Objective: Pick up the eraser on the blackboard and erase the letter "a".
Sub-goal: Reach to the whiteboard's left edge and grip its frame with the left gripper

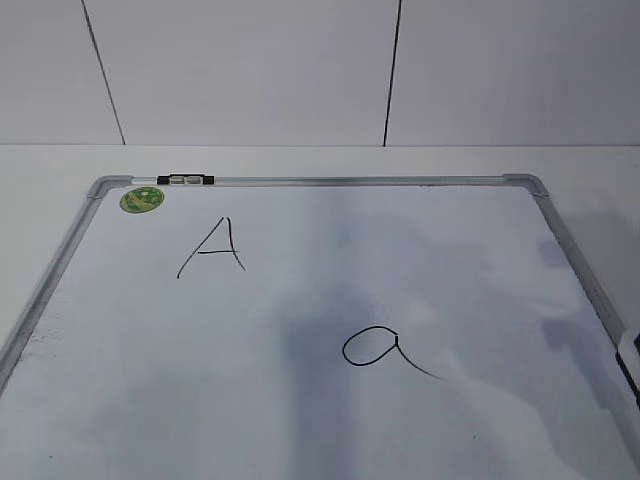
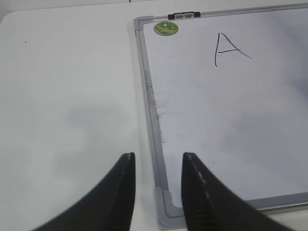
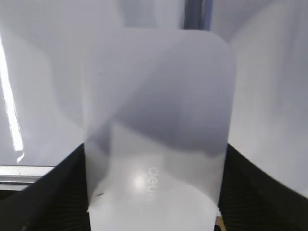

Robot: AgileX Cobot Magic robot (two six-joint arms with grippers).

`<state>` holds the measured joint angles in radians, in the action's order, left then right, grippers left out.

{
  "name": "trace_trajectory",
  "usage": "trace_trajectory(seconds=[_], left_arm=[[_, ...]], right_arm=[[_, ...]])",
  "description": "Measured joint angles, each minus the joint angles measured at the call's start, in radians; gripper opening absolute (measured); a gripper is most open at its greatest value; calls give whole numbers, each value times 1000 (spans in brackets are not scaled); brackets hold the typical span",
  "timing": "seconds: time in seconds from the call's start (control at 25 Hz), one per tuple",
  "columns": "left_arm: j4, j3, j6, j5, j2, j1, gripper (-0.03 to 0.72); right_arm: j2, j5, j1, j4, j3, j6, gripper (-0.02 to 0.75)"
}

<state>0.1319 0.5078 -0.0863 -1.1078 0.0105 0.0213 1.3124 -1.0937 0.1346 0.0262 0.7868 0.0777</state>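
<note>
The eraser (image 3: 156, 125), a flat white block with rounded corners and faint grey lettering, fills the right wrist view. My right gripper (image 3: 155, 147) has its black fingers pressed against both long sides of the eraser, over the blackboard (image 1: 300, 300). In the exterior view only a white and dark sliver of this shows, at the board's right edge (image 1: 631, 350). The letter "a" (image 1: 380, 348) is drawn in black at the board's middle right. My left gripper (image 2: 158, 156) is open and empty over the board's near left corner.
A capital "A" (image 1: 212, 248) is written at the board's upper left, also in the left wrist view (image 2: 230, 48). A round green sticker (image 1: 142, 199) and a small black-and-clear clip (image 1: 186, 180) sit at the far left corner. White table surrounds the board (image 2: 72, 96).
</note>
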Motion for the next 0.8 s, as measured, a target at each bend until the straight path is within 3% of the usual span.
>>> trace_trajectory(seconds=[0.32,0.6,0.8], left_arm=[[39,0,0,2,35,0,255],[41,0,2,19,281,4,256],[77,34,4,138,445,9,257]], right_arm=[[0,-31,0,0,0,0,573],[0,-33,0,4,0,0,573],[0,-33,2,10,0,0,573]])
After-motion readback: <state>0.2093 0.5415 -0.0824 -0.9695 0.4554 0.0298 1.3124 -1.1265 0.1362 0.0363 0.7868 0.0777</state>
